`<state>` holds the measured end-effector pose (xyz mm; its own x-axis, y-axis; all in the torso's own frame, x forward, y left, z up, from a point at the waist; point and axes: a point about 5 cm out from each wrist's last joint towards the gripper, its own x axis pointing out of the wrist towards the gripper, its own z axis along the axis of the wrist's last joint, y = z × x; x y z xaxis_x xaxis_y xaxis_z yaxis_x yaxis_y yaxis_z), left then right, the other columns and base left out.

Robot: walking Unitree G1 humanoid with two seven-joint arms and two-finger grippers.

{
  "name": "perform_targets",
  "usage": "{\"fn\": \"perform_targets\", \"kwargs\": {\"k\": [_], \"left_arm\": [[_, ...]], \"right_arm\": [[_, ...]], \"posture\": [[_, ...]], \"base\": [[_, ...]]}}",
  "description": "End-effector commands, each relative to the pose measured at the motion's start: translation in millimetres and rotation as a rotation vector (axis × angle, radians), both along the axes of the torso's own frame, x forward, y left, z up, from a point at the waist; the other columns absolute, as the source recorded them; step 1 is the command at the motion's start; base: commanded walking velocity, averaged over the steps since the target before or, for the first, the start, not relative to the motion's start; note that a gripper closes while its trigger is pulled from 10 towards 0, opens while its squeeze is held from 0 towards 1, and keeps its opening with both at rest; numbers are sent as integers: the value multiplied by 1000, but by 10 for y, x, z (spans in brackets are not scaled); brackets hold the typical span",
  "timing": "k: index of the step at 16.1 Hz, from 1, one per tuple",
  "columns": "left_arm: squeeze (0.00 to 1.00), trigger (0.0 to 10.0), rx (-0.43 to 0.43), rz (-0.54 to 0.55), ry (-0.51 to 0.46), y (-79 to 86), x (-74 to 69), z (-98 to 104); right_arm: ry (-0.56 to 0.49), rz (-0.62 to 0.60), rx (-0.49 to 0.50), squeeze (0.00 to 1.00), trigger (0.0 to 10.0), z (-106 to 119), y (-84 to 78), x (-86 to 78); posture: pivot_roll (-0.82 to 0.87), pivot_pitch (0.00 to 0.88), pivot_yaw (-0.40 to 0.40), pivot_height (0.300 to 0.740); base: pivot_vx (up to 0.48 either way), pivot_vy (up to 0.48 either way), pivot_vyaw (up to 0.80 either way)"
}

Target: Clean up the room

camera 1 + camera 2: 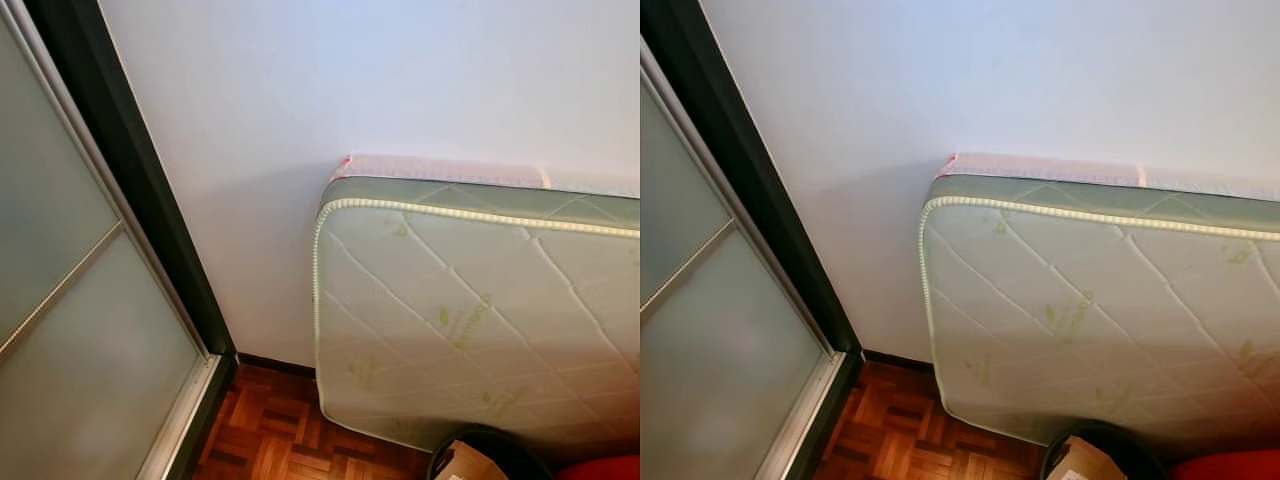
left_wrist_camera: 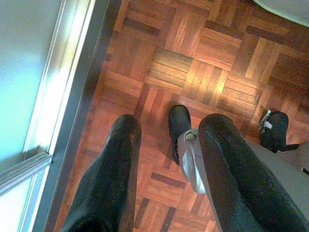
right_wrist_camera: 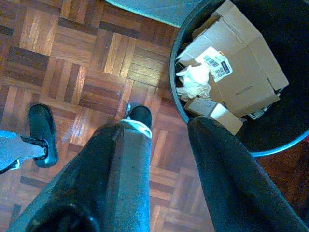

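**Inspector:** Report the grippers first.

**Assistant:** The left gripper (image 2: 166, 159) hangs beside the leg, fingers spread wide, holding nothing. The right gripper (image 3: 166, 164) hangs likewise, spread and empty. Both point down at the parquet floor (image 2: 207, 63), which suggests they are idle while the robot stands or walks.

**Inspector:** What lies nearest them?

**Assistant:** Below and between the fingers, the robot's own black feet (image 2: 179, 123). Just beyond the right gripper's outer finger stands a black bin (image 3: 179, 104), open-topped, with flattened cardboard (image 3: 246, 63) and crumpled paper (image 3: 195, 79) in it. I judge it the collecting point for the clean-up, so it sits close at hand.

**Inspector:** And further off?

**Assistant:** Beside the left gripper runs a sliding door (image 1: 90, 330) with frosted panels. Ahead, past the bin, a quilted mattress (image 1: 470, 310) stands on edge against the white wall (image 1: 300, 90), probably stored there to free floor space.

**Inspector:** Loose litter?

**Assistant:** None that I can make out on the floor here.
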<state>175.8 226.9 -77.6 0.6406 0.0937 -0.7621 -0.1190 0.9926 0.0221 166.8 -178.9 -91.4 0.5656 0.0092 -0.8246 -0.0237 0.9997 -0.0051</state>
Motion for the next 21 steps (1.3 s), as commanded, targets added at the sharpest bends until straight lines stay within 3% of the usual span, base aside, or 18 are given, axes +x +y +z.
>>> {"fn": "perform_targets", "kwargs": {"k": [1,11,21], "left_arm": [[0,10000,-22,-80,66,-208,217,34],[0,10000,6,-73,132,-31,-59,-61],[0,10000,8,-74,134,-27,-65,-63]], "right_arm": [[-90,-19,68,0,10000,346,-42,672],[-89,-27,67,0,10000,373,-67,710],[-95,-30,67,0,10000,386,-71,730]], "posture": [[77,0,-52,740],[62,0,-47,740],[62,0,-47,740]], "base": [[0,0,0],[0,0,0],[0,0,0]]}}
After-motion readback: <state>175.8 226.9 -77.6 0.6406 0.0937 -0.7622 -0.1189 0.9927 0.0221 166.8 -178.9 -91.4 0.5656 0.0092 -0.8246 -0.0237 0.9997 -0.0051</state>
